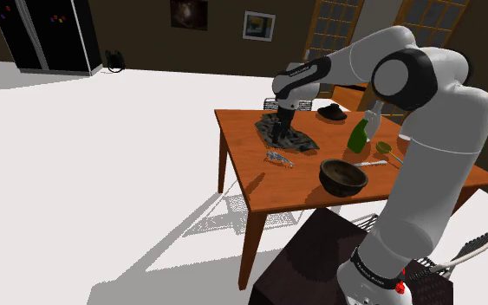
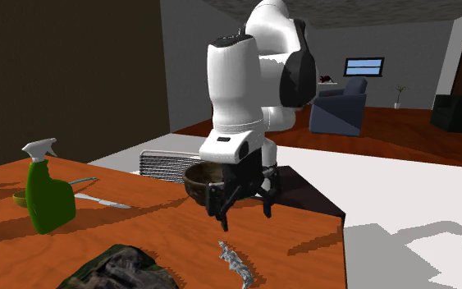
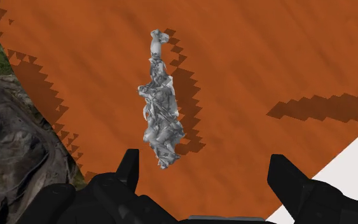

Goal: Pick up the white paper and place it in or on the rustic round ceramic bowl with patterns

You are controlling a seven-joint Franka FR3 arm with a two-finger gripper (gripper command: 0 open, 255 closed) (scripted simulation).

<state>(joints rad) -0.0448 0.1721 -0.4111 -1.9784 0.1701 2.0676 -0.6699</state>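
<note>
Crumpled grey-white paper [image 1: 278,158]: lies on orange-brown table [image 1: 242,130], ungrasped. Pick and place both remain.

Shoulder view: white arm arches over table, black gripper [image 1: 283,130] pointing down near paper. Dark round patterned bowl [image 1: 343,177] well apart, toward stand.

Second exterior view: gripper [image 2: 245,212] hangs above paper [image 2: 237,263], bowl [image 2: 198,176] behind.

Wrist view: fingers [image 3: 128,167] spread, paper [image 3: 160,108] untouched.
</note>
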